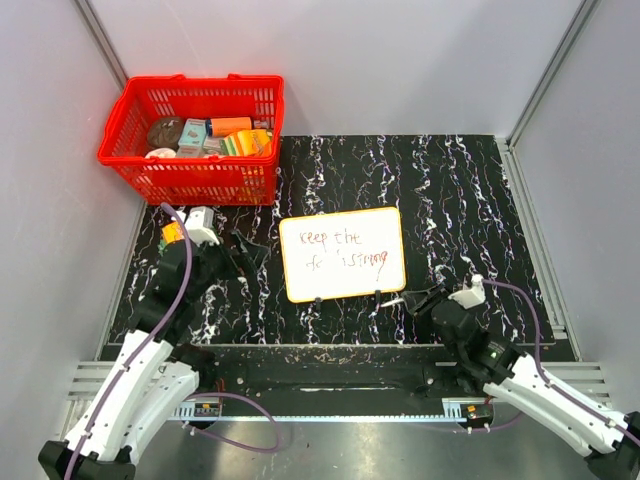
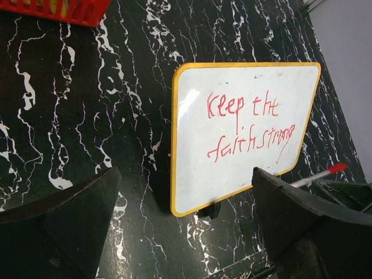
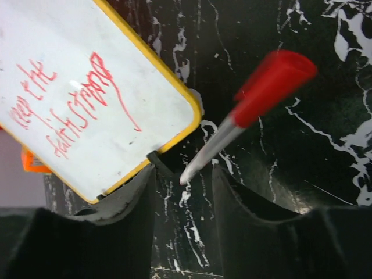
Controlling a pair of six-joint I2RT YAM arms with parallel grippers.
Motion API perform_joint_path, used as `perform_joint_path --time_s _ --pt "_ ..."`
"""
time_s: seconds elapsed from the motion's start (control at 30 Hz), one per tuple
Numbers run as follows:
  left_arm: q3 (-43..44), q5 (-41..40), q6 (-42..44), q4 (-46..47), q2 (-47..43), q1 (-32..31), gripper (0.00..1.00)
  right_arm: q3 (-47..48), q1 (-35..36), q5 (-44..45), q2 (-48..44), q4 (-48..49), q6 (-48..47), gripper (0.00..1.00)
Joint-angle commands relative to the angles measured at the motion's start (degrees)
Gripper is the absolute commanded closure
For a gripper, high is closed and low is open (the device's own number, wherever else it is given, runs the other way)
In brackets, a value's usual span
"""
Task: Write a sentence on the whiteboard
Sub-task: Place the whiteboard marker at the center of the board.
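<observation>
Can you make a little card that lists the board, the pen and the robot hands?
Whiteboard: on the black marbled table, orange-yellow rim
Sentence: red, two lines, "keep the faith strong"
Marker: red cap, between the parted fingers of the right gripper, not pinched
Left gripper: wide open, empty
Basket: red, back left, holds small items

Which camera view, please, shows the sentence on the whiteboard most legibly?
The left wrist view: the sentence sits whole, large and upright on the whiteboard. The right wrist view shows it tilted, its start near the frame's left edge; the top external view shows it whole but small and faint.
</observation>
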Motion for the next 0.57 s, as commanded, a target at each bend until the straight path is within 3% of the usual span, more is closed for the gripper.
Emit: perform_joint_path --time_s 0.0,0.1,0.13,0.17,0.33,0.53 --pt "5.17 -2.65 0.93 -1.94 -0.16 -0.15 0.01 1.33 0.12 0.33 4.79 -2.89 5.74 0.38" --pt "6.05 -3.45 1.63 -2.38 -1.22 -0.07 0.01 2.73 0.12 0.59 6.03 -2.72 4.26 0.17" --pt "6.32 -3.88 1.72 -2.47 -1.48 -0.07 0.01 4.13 0.21 0.86 6.30 -2.54 3.38 0.04" --pt "6.58 -3.89 1.89 -2.47 -1.57 -0.07 0.01 4.92 0.12 1.12 6.47 -2.63 1.98 0.00" --pt "7.20 -4.24 2.16 -1.86 -0.61 -0.07 0.01 12.29 0.12 3.14 10.33 0.00 -5.75 0.00" --pt "5.97 -4.67 3.30 1.13 -0.25 -0.15 0.01 24.87 0.12 6.56 22.10 3.08 -24.98 0.00"
